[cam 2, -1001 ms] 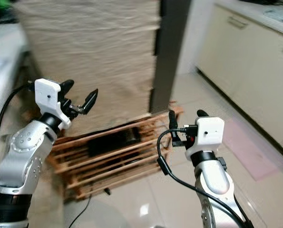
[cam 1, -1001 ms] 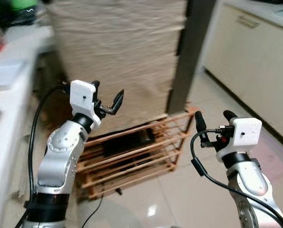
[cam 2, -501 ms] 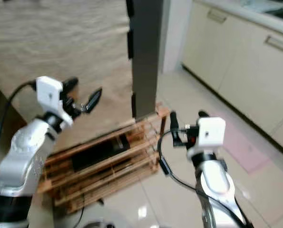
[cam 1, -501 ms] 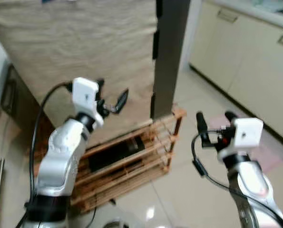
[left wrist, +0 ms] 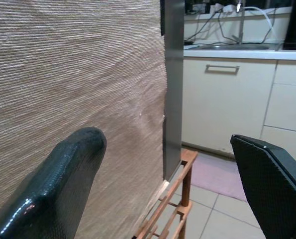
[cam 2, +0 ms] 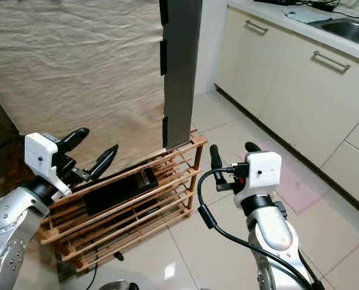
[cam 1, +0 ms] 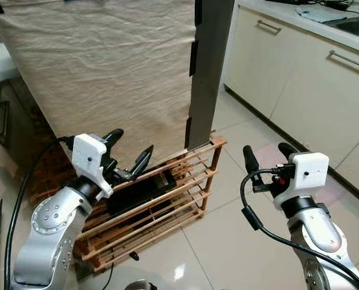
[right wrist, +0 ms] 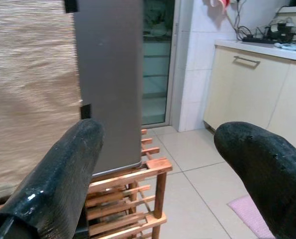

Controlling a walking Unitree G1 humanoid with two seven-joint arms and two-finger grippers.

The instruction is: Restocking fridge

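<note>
A tall dark grey appliance panel (cam 1: 206,66) stands ahead, and a beige woven cloth (cam 1: 101,72) hangs over the side to its left. My left gripper (cam 1: 132,144) is open and holds nothing; it hovers in front of the cloth's lower edge, just above a low wooden rack (cam 1: 185,181). My right gripper (cam 1: 265,150) is also open and holds nothing, raised over the tiled floor to the right of the rack. In the left wrist view the left gripper (left wrist: 163,139) faces the cloth and grey panel. In the right wrist view the right gripper (right wrist: 157,130) faces the panel and rack.
A flat black object (cam 1: 137,187) lies on the rack's upper slats. Cream cabinets (cam 1: 300,90) with metal handles run along the right under a counter with a sink (cam 1: 348,24). A pink mat (cam 1: 333,187) lies on the floor. A dark cabinet front (cam 1: 4,121) stands at the left.
The whole view has swung, bringing the cabinets and rack into sharper sight. My left gripper sits lower, near the rack. Both grippers stay open.
</note>
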